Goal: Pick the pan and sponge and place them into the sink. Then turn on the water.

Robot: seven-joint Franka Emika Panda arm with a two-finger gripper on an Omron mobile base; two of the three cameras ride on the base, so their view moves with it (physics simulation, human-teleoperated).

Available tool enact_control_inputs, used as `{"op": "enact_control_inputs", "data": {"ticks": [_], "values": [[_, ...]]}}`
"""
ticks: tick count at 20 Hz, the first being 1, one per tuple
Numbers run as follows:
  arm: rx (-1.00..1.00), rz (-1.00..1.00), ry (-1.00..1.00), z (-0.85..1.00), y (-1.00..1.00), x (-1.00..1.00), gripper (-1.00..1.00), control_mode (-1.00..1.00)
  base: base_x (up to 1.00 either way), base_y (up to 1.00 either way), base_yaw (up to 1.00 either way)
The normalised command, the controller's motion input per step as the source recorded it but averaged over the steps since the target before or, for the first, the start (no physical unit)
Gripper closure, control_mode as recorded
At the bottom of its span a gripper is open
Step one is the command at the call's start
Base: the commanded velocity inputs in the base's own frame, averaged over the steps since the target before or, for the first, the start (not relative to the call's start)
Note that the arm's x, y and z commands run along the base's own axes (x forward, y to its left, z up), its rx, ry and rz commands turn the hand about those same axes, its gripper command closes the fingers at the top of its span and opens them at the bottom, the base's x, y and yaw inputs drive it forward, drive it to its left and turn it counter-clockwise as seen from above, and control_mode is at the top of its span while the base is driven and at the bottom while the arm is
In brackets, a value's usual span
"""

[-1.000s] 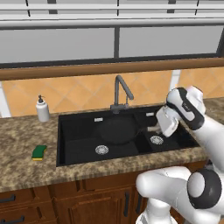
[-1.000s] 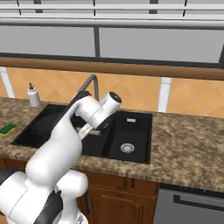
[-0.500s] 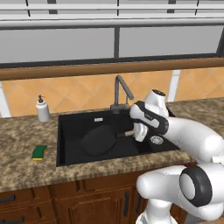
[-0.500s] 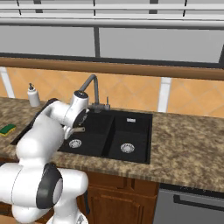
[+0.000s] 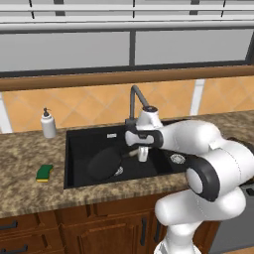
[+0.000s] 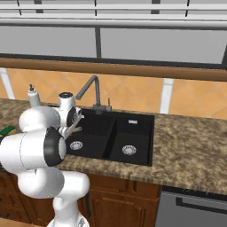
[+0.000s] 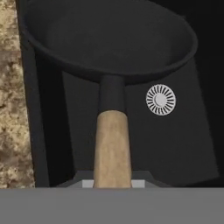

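1. Over the wide basin of the sink [image 5: 79, 144], the gripper [image 5: 142, 154] holds the pan [image 5: 105, 163] by its handle. The fingers are pinched on the wooden end of the handle, as the hand view shows: the handle runs straight down the middle to where the tips sit.

2. Pan position: tilted, bowl hanging low inside the wide basin, above and beside the round silver drain [image 7: 160, 99]. Cannot tell whether its underside touches the basin floor. Judgement: a grip at the handle's far end keeps the hand above the rim while the bowl goes down into the basin.

3. Sponge [image 5: 44, 172]: on the granite counter [image 5: 30, 193] left of the sink, green face up, yellow edge showing, well apart from the gripper. Not yet moved. The white soap dispenser [image 5: 48, 124] stands farther back on the same side.

4. Faucet [image 5: 138, 99]: spout arches over the basin just behind the hand; no stream is visible, so the water is judged off.

5. Stage, as judged: first placement nearly done, release pending. Sponge and water remain.

6. Risk: a release from a tilt may let the pan slide or rock on the basin floor.
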Motion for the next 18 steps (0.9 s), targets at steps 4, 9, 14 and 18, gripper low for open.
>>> {"op": "enact_control_inputs", "data": {"ticks": [4,9,14,18], "values": [[-0.18,0.02,0.0,-0.23,0.18,0.46,1.0,-1.0,0.0,0.0,0.0],[-0.12,0.0,-0.06,-0.14,0.21,0.45,1.0,-1.0,0.0,0.0,0.0],[-0.15,0.0,-0.06,-0.4,0.34,0.26,1.0,-1.0,0.0,0.0,0.0],[-0.14,0.0,-0.05,-0.41,0.13,0.27,-1.0,-1.0,0.0,0.0,0.0]]}}
